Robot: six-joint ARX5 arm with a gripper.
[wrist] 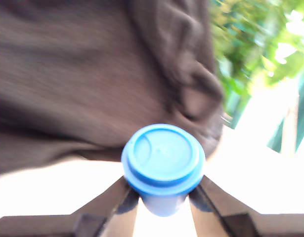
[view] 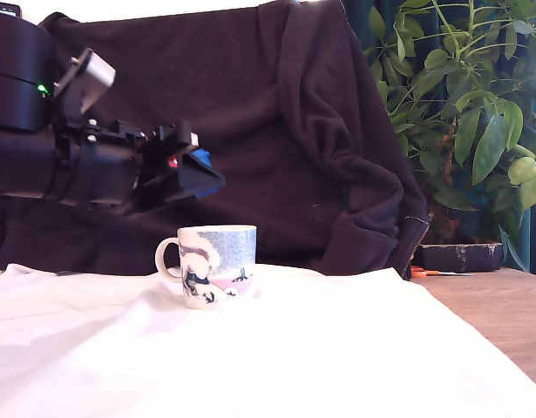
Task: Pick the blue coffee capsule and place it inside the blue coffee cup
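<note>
Carry step in hand, I judge. My gripper (view: 200, 167) clenched on blue coffee capsule (wrist: 163, 163), fingers (wrist: 117, 200) pinching body under rim, flat face toward wrist camera. Capsule up in air, at about 11 o'clock from blue coffee cup (view: 213, 265) in exterior view, well above rim. Cup upright on white cloth (view: 250, 357), handle at 9 o'clock, dark blanket (view: 276, 131) behind. Wrist view blurred. Next I need to bring capsule over cup mouth, lower, then release. Risk: clipping rim.
</note>
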